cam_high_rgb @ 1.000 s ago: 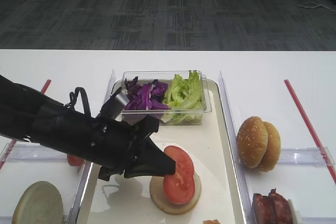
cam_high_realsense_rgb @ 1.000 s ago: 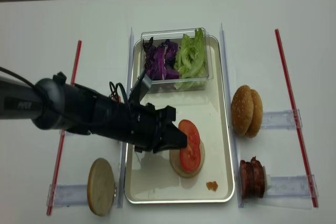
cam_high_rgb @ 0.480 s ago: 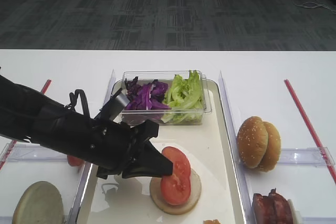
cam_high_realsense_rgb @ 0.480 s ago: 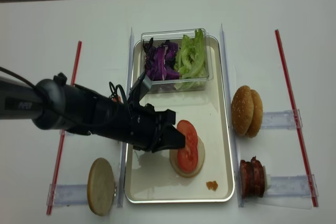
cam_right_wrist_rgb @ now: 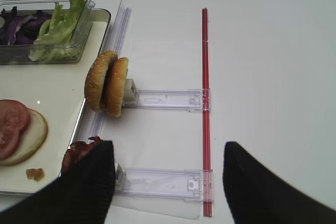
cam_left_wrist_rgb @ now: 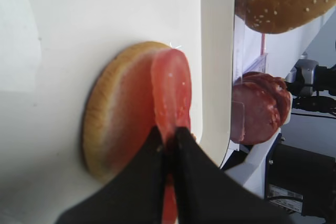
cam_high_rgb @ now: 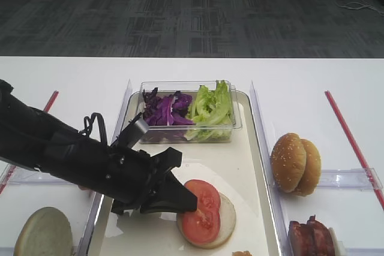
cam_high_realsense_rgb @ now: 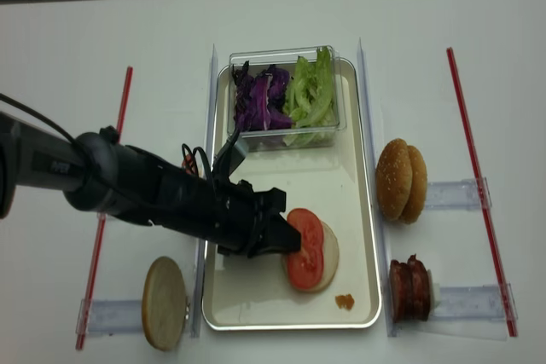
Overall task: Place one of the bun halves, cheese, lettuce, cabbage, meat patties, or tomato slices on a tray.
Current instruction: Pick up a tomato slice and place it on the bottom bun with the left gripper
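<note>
Left gripper (cam_left_wrist_rgb: 169,145) pinches the tomato slice (cam_left_wrist_rgb: 170,90) by its edge over the bun (cam_left_wrist_rgb: 113,114), soft, slippery, likely to tear if squeezed.

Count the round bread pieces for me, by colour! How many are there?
Pale cream flat bun halves: 2 (one on the cream-white metal-rimmed tray under the red tomato slice, one left of the tray)
Golden-brown sesame-seeded bun domes: 2 (standing on edge side by side, right of the tray)
Total: 4
</note>
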`<state>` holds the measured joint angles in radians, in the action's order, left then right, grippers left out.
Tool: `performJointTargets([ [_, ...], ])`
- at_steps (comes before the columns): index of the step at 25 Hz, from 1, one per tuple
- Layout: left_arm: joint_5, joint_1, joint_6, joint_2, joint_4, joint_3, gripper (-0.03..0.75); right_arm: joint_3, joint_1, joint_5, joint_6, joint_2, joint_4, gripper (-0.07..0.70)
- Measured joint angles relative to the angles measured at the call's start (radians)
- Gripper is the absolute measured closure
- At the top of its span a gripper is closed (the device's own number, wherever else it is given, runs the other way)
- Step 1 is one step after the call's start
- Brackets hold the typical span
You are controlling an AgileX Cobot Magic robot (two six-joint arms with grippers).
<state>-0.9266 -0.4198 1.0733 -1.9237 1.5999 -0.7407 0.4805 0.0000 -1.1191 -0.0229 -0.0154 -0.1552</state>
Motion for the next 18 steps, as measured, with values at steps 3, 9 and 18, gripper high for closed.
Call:
performJointTargets([
  [3,-0.005,0.000,0.003,0.000,0.000,0.000,0.678,0.000,0.000,0.000,0.000,0.000,0.000,0.178],
  [9,-0.011,0.000,0.005,0.000,0.000,0.000,0.627,0.000,0.000,0.000,0.000,0.000,0.000,0.178],
  [18,-0.029,0.000,-0.002,0.000,0.000,0.000,0.364,0.000,0.000,0.000,0.000,0.000,0.000,0.178],
])
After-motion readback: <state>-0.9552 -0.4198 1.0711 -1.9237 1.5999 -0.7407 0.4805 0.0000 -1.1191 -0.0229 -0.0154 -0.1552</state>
